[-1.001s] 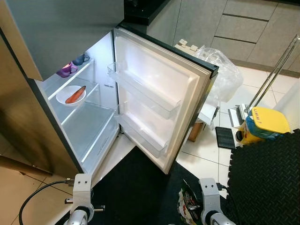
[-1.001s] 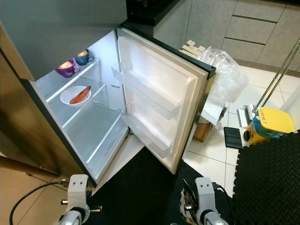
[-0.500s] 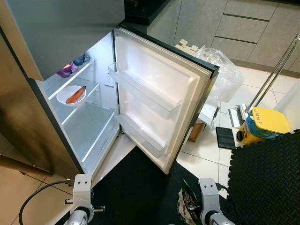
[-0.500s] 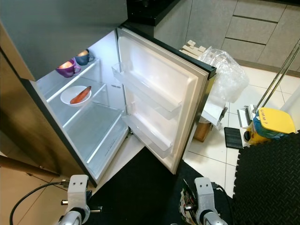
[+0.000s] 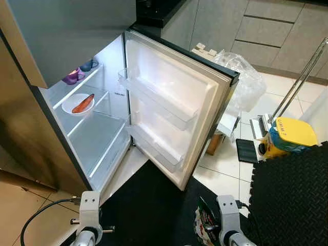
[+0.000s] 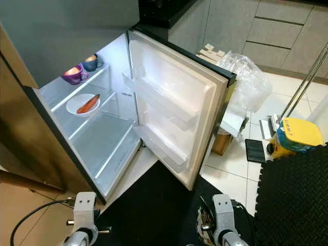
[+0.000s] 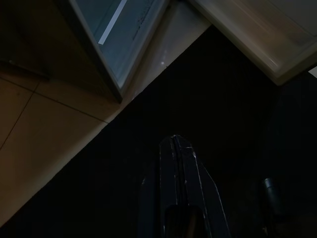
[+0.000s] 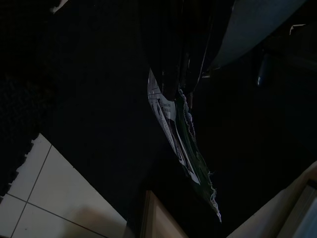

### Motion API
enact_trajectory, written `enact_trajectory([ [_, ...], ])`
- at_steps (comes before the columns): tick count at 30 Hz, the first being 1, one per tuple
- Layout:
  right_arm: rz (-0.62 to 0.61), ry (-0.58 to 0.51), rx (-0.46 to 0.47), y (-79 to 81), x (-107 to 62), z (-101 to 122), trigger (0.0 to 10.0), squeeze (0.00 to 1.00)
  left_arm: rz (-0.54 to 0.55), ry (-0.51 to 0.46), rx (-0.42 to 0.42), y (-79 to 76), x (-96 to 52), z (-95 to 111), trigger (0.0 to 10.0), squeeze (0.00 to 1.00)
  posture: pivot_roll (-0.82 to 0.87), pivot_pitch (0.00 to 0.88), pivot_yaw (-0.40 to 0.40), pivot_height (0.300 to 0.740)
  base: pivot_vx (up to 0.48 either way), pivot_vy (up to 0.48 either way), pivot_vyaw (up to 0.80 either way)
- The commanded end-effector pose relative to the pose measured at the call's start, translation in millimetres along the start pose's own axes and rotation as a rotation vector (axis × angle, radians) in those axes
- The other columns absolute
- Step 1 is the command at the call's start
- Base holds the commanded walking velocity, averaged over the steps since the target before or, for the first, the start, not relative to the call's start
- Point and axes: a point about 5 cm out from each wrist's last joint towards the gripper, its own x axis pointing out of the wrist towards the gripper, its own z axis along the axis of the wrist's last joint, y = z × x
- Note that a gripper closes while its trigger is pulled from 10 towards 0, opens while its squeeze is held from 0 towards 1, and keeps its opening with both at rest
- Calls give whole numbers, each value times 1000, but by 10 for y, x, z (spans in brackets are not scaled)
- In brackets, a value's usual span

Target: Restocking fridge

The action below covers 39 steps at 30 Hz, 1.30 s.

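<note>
The fridge (image 5: 92, 138) stands open ahead on my left, its door (image 5: 174, 97) swung wide with bare door bins. A white plate (image 5: 78, 104) holding an orange piece of food sits on a middle shelf. Above it on the top shelf are a purple cup (image 6: 76, 73) and a blue cup (image 6: 91, 62). My right gripper (image 8: 181, 74) hangs low over the black mat, shut on a green and white packet (image 8: 181, 144) that dangles beside the right wrist (image 5: 205, 223). My left gripper (image 7: 177, 148) hangs low over the dark mat, shut with nothing in it.
A black foam mat (image 5: 292, 200) covers the floor at the right. A yellow and blue container (image 5: 287, 136), a slanted metal pole (image 5: 302, 77) and a clear plastic bag (image 5: 243, 77) stand behind the door. Grey cabinets (image 5: 266, 31) line the back. A cable (image 5: 36, 218) trails at the left.
</note>
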Motion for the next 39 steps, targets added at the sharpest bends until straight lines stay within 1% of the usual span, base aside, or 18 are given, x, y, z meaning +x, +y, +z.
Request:
enact_trajectory([
  [1, -1, -6, 5, 6, -8, -14, 10000, 0, -1, 27, -3, 9, -19, -56, 10000, 0, -71, 88, -10, 740, 0, 0, 0],
  [5, 1, -2, 4, 16, -8, -21, 10000, 0, 0, 29, -2, 4, -21, -63, 10000, 0, -69, 83, -17, 740, 0, 0, 0],
  [11, 5, 9, 2, 76, -3, -45, 10000, 0, -12, 57, 0, -22, -37, -119, 10000, 0, -71, 87, -13, 740, 0, 0, 0],
  [18, 6, 29, 1, 99, -8, -85, 10000, 0, -22, 56, -5, -37, -48, -136, 10000, 0, -67, 93, -17, 740, 0, 0, 0],
  [27, -7, 59, 3, 36, -28, -133, 10000, 0, -25, 53, -3, -32, -55, -143, 10000, 0, -66, 95, -14, 740, 0, 0, 0],
  [31, -18, 73, 7, -20, -44, -160, 10000, 0, -31, 56, -3, -33, -50, -138, 10000, 0, -67, 94, -11, 740, -303, 0, 0],
  [39, -25, 82, 9, -50, -46, -160, 10000, 0, -35, 54, 1, -26, -47, -130, 10000, 0, -68, 95, -9, 740, -324, 0, 0],
])
